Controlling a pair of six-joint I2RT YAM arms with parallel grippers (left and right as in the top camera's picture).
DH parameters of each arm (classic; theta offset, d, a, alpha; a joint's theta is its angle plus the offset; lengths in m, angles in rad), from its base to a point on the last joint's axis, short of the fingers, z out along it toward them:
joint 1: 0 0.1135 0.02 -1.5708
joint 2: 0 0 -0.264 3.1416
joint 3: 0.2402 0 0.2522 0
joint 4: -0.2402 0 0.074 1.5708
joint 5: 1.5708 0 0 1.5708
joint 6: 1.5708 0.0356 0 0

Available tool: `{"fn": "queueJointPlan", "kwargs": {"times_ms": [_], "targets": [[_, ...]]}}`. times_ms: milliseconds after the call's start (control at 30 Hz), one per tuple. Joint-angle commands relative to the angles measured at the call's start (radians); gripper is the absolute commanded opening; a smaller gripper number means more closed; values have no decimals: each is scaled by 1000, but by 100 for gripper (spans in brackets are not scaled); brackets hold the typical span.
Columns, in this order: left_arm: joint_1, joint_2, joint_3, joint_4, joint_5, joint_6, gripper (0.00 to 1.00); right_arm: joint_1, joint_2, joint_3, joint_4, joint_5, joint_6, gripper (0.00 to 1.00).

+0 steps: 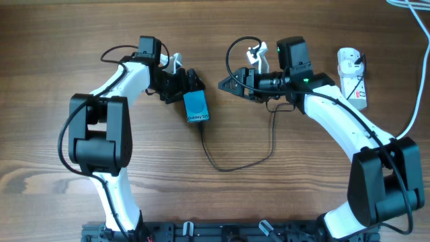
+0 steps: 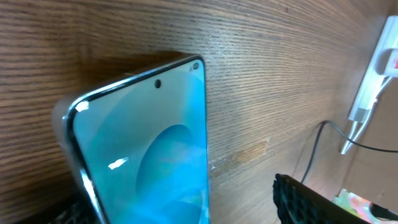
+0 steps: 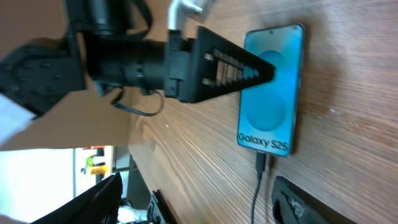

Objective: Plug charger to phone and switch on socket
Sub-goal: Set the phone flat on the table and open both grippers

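The phone [image 1: 195, 106] lies flat on the wooden table, its teal screen up, and shows "Galaxy S25" in the right wrist view [image 3: 272, 93]. The charger, a thin black cable [image 1: 232, 166], has its connector [image 3: 261, 163] in the phone's bottom end and loops across the table toward my right arm. My left gripper [image 1: 183, 84] is open around the phone's top end [image 2: 155, 162], with a gap between its right finger and the phone's edge. My right gripper [image 1: 228, 84] is open and empty, just right of the phone [image 3: 196, 199]. The white socket [image 1: 351, 77] lies at the far right.
A thick white cord [image 1: 420, 67] runs down the table's right edge from the socket area. A white plug with a black lead [image 1: 349, 59] sits in the socket. Both arm bases stand at the front edge.
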State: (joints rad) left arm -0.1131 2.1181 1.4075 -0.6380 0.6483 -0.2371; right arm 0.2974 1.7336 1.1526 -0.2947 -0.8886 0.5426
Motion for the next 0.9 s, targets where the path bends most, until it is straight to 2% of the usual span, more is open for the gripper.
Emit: {"fn": "queueJointPlan", "kwargs": {"times_ms": [0,233,400,433,467,533,667,700,733,867], "targets": [[8,4,10,-44,-200,13,86,2,-19,15,-31,58,-55,78],[8,-111,50,-94,-257,13,87,2,-19,21,-58,122,-72,78],[8,-254,59,-109,-257,9,84,1,-63,38,-140,242,-103,74],[9,-283,59,-116,-257,0,83,-3,-80,48,-173,281,-112,71],[11,-375,59,-125,-257,-14,80,-27,-139,92,-275,391,-150,56],[13,-446,59,-126,-257,-19,80,-55,-185,124,-337,459,-165,45],[13,-582,59,-122,-257,-18,87,-167,-280,190,-445,545,-201,9],[13,-605,59,-122,-257,-18,94,-210,-299,190,-451,545,-203,4],[13,-620,59,-123,-257,-17,100,-249,-308,190,-455,545,-203,4],[13,-631,59,-123,-257,-17,100,-455,-308,190,-465,468,-290,4]]}}
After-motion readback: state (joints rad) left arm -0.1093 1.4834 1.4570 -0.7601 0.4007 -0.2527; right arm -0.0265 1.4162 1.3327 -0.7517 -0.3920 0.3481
